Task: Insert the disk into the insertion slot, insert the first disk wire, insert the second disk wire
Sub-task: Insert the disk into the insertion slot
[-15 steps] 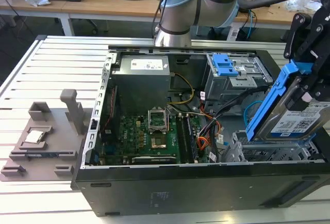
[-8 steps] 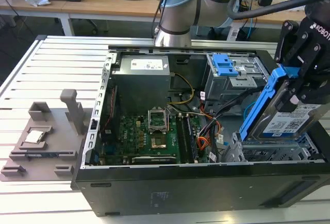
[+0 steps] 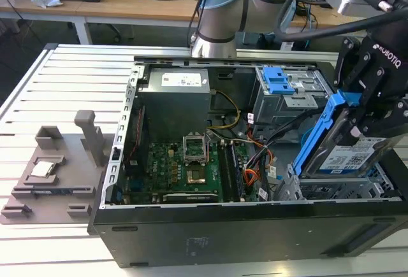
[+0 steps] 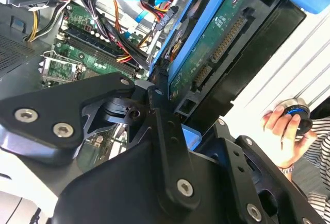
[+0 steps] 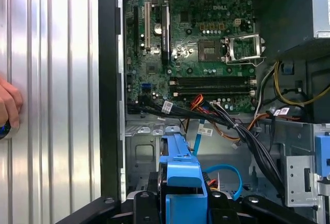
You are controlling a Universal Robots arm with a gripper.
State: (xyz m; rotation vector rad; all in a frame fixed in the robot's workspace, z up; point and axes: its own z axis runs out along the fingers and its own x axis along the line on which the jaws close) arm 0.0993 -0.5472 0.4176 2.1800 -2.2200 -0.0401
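Note:
My gripper (image 3: 368, 108) is shut on the disk (image 3: 344, 156), a grey drive with a white-and-blue label in a bright blue caddy. It holds the disk tilted on edge above the insertion slot (image 3: 328, 191), the silver perforated cage at the front corner of the case on the exterior view's right. In the second wrist view the disk's green circuit board (image 4: 216, 44) faces the camera. The blue caddy (image 5: 183, 175) shows between the fingers (image 5: 144, 203) over the slot (image 5: 142, 154). The first disk wire (image 5: 198, 102), red and orange, and the second disk wire (image 5: 229, 175), a light blue loop, lie loose in the case.
The open black case (image 3: 210, 239) holds a green motherboard (image 3: 185, 169), a power supply (image 3: 175, 89) and a grey bay with a blue tab (image 3: 279, 81). A grey fixture tray (image 3: 51, 175) sits on the slatted table. A person's hand (image 4: 281, 126) rests beside the case.

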